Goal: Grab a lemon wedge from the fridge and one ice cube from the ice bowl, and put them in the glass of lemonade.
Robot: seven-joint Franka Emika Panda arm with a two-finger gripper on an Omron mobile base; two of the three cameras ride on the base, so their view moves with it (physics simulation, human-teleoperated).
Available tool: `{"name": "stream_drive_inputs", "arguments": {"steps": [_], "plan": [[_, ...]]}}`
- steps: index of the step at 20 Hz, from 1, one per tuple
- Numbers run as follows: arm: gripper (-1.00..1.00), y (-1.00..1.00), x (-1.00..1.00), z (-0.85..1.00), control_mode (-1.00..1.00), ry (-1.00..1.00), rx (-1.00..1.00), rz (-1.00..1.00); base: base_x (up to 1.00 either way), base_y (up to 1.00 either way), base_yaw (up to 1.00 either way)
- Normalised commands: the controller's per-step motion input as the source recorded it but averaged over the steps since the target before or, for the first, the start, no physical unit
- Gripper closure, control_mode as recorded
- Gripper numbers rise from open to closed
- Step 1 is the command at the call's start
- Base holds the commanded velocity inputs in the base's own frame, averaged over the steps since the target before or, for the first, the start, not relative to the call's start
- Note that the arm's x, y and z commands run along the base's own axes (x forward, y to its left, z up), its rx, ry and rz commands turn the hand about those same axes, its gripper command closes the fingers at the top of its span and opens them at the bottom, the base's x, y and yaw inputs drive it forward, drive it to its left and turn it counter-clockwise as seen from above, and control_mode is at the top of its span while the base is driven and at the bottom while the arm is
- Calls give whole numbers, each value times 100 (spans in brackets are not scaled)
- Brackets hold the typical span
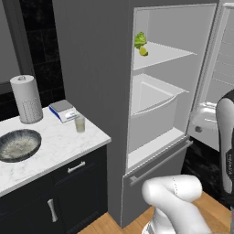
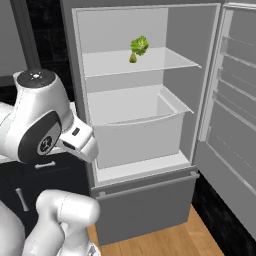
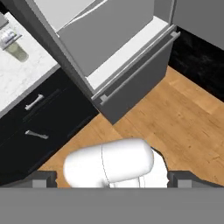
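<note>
My tool point(image 3: 112, 180) is spread wide and holds nothing, aimed down at the wooden floor before the tall grey fridge point(image 1: 96, 91), whose door stands open. The tiny yellow-green lemon wedge point(image 1: 143, 51) lies on the upper white shelf, just beside a frilly green leafy vegetable point(image 1: 140, 39). I judge I should lift high, then enter level above the white drawer. On the marble tabletop point(image 1: 50, 146) stand the small clear glass of lemonade point(image 1: 80, 124) and the dark speckled ice bowl point(image 1: 18, 144).
</note>
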Motion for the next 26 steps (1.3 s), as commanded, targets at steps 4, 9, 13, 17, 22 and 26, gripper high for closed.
{"name": "stream_drive_inputs", "arguments": {"steps": [4,9,13,17,22,26], "plan": [[-100,10,32,-66,-100,2,1,-9,0,0,0],[-100,5,6,-15,-100,-3,0,1,0,0,0],[-100,0,0,7,-100,-8,0,8,0,0,0],[-100,-4,0,15,-100,-8,0,13,0,0,0],[-100,-3,0,8,100,-3,0,3,5,-21,20],[-100,0,0,0,100,0,0,0,40,-44,30]]}}
